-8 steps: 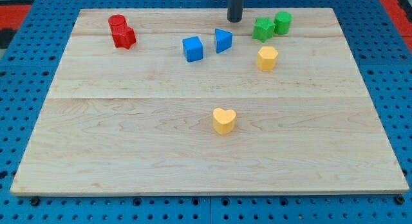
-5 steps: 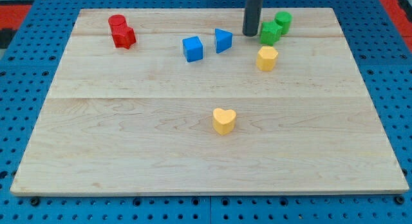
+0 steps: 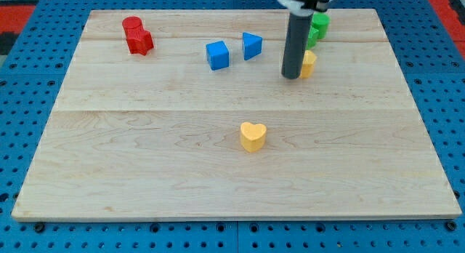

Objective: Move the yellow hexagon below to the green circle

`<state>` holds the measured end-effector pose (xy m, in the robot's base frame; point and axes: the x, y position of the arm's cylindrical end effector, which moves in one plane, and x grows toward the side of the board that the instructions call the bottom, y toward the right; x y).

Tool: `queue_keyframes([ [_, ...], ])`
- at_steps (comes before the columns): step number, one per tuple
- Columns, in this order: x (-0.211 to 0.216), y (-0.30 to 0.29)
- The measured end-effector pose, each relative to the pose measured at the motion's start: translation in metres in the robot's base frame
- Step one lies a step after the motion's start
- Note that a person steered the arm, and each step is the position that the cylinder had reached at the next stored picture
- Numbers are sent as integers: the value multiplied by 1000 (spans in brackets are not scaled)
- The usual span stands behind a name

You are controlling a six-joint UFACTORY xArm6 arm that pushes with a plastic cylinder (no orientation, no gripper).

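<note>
The yellow hexagon (image 3: 309,63) lies near the view's top right, partly hidden behind my rod. My tip (image 3: 291,75) is at its left side, touching or nearly touching it. The green circle (image 3: 320,22) sits above it near the board's top edge. A green star-like block (image 3: 311,38) lies just below-left of the circle, mostly hidden by the rod.
A blue cube (image 3: 216,55) and a blue triangle (image 3: 251,45) lie left of my tip. A red cylinder (image 3: 131,25) and a red star-like block (image 3: 140,41) sit at the top left. A yellow heart (image 3: 253,137) lies mid-board.
My tip moved down the view and to the right, from the top edge to the yellow hexagon's left side. The green star-like block shifted slightly right towards the green circle.
</note>
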<state>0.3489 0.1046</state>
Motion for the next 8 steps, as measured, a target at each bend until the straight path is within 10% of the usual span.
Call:
queue_keyframes([
  [1, -6, 25],
  [3, 214, -10],
  [5, 197, -174],
  [8, 164, -91],
])
